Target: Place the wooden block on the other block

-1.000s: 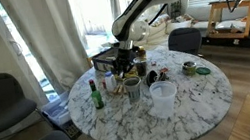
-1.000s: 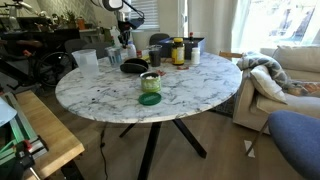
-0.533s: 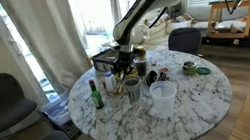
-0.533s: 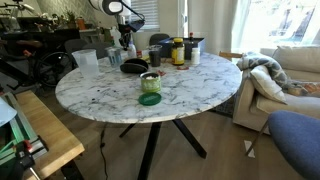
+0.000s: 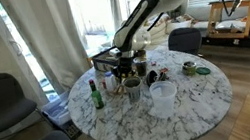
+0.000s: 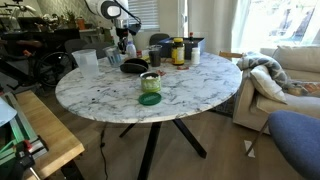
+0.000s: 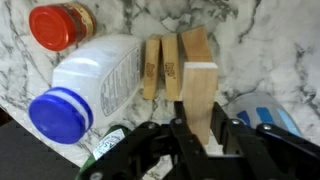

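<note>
Pale wood is showing between the jaws in the wrist view. The wooden block (image 7: 200,100) is being pinched by the jaws at the lower middle of the frame, and its free end is pointing toward the top. Just up and left of it, the other block (image 7: 160,68) is lying flat on the marble bench (image 7: 270,40). It is looking like two or three thin pieces set side by side. I cannot tell whether the held block is touching it or only hanging over it.

The place around is crowded. A white plastic bottle (image 7: 98,82) with a blue cap (image 7: 58,115) is standing upright in the left half of the frame, close against the left edge of the other block. A jar with a red lid (image 7: 62,25) is standing in the upper left corner. At the right edge a bluish object (image 7: 258,112) is partly hiding behind the jaws, too blurred to name.

In both exterior views the arm (image 5: 142,17) (image 6: 112,10) is reaching down into a group of bottles and jars on the round bench (image 5: 195,97) (image 6: 200,85). A green bottle (image 5: 95,93) and a clear plastic container (image 5: 162,94) are standing near this group. In an exterior view a green lid (image 6: 149,99) is lying in the open, well apart from the jaws, with a small jar (image 6: 151,82) just behind it.
</note>
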You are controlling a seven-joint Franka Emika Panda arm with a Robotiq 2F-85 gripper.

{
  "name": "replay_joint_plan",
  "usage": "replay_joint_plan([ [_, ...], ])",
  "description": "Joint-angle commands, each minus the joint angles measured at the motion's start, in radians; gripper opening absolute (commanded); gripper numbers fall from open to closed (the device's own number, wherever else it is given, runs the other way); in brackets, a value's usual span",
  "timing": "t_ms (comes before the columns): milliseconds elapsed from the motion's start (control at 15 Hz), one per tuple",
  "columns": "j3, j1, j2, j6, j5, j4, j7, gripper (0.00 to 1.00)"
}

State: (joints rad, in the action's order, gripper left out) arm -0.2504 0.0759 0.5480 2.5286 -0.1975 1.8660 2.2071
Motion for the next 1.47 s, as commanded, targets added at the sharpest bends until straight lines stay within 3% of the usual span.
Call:
replay_joint_plan([
  [0,0.002,-0.009,0.006,0.026,0.061,0.019,0.059,0.07],
  [467,-0.016,0.005,0.043,0.147,0.078,0.011,0.105,0.07],
  [1000,-0.037,0.013,0.067,0.208,0.087,0.012,0.109,0.07],
  [1067,-0.031,0.009,0.066,0.212,0.094,0.013,0.104,0.23],
  [1133,-0.028,0.007,0.065,0.208,0.097,0.013,0.098,0.54],
  [1267,-0.026,0.009,0.061,0.199,0.099,0.014,0.095,0.59],
  [1400,-0.041,0.022,0.054,0.190,0.084,0.016,0.104,0.75],
])
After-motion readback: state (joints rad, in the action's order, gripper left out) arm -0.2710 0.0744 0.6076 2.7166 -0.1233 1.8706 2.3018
